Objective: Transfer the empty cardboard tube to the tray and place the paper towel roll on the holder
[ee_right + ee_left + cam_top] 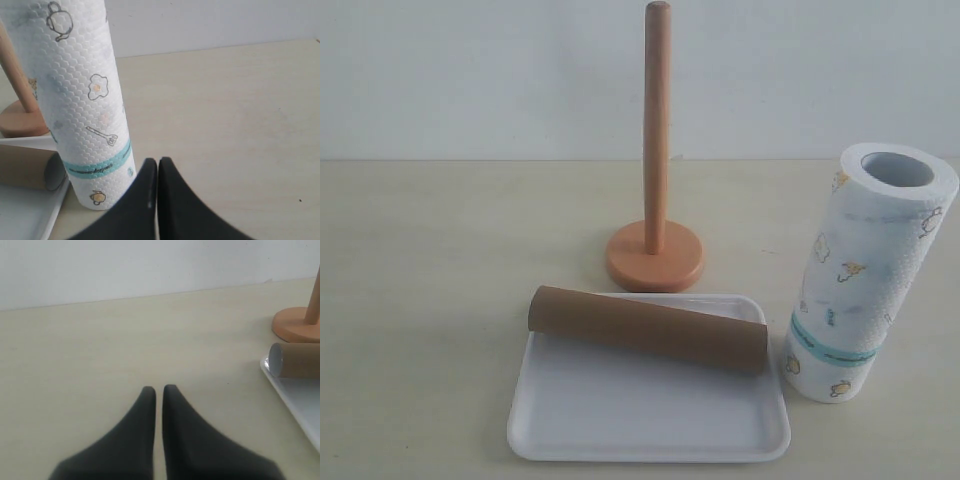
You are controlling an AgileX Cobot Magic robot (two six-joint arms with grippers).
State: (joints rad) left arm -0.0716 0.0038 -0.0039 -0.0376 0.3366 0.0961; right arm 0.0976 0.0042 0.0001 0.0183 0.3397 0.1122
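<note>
The brown cardboard tube (647, 328) lies across the far part of the white tray (620, 420). The paper towel roll (865, 275) stands upright on the table just right of the tray, teal band near its bottom. Behind the tray stands the wooden holder (656, 150), its rod bare. Neither gripper shows in the exterior view. My left gripper (159, 389) is shut and empty over bare table, with the tube end (295, 360), the tray corner (300, 400) and the holder base (295, 325) off to one side. My right gripper (157, 161) is shut and empty, close beside the roll (80, 95).
A pale wooden tabletop (430, 270) runs back to a plain white wall (470, 70). In the right wrist view the holder's rod (15, 75), the tray (25, 215) and the tube (25, 170) lie behind the roll.
</note>
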